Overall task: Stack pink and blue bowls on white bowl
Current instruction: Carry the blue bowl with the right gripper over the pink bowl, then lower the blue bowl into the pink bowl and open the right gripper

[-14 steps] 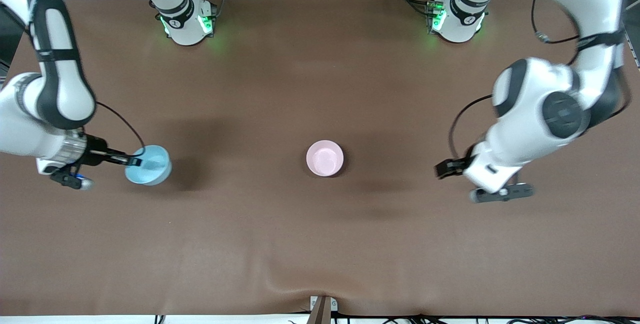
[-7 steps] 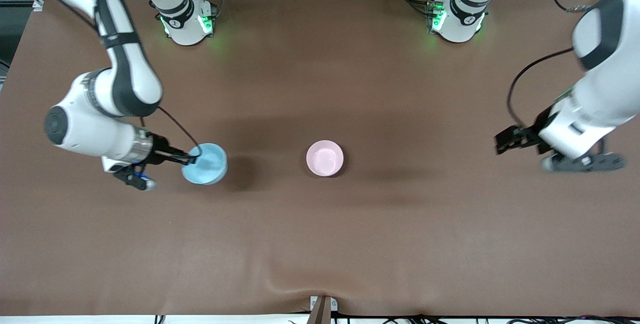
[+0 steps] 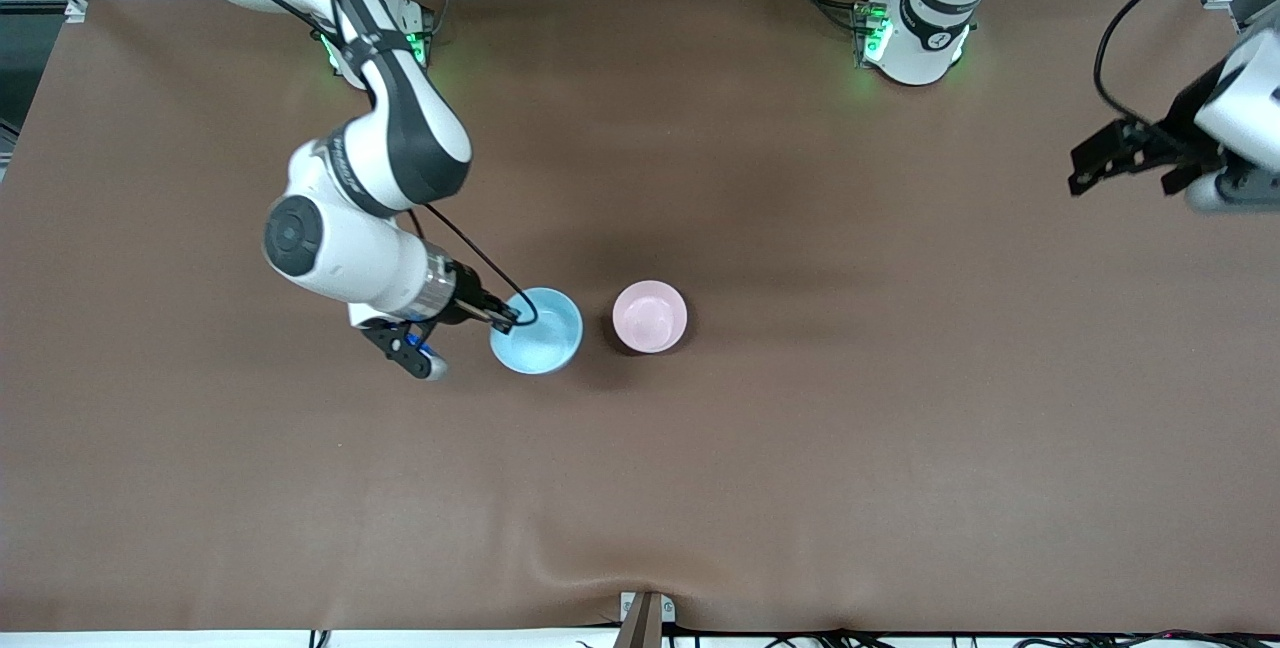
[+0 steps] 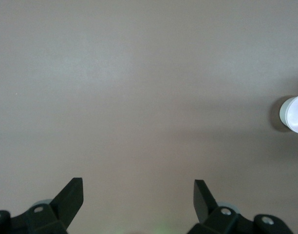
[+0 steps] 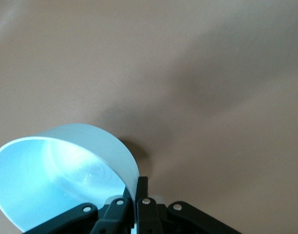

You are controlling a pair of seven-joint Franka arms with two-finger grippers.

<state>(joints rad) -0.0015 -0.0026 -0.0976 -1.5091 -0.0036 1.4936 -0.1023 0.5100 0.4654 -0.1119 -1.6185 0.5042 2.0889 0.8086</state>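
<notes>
A brown matte mat (image 3: 800, 448) covers the whole table, smooth apart from a slight ripple at its edge nearest the front camera. Along the top of the front view stand aluminium frame rails, cables and the two arm bases with green lights.

The blue bowl (image 3: 537, 330) is light sky blue, round, plain and glossy plastic with thin walls; in the right wrist view its inside catches a bright sheen (image 5: 56, 170). The right gripper (image 3: 500, 318) has its fingers (image 5: 141, 187) pinched together over the bowl's rim, one inside the wall and one outside, and carries the bowl well above the mat, near the middle of the table. Its shadow falls on the mat beneath it.

The pink bowl (image 3: 650, 316) is pale pink, round and plain, of like size, sitting upright in the white bowl on the mat at the table's centre, just beside the blue bowl toward the left arm's end, with a narrow gap between them. In the left wrist view it shows small at the picture's edge (image 4: 295, 113). The white bowl can just be made out under it.

The left gripper (image 3: 1125, 156) hangs over the left arm's end of the table, well apart from the bowls, its dark fingers (image 4: 71, 195) spread wide and holding nothing.
</notes>
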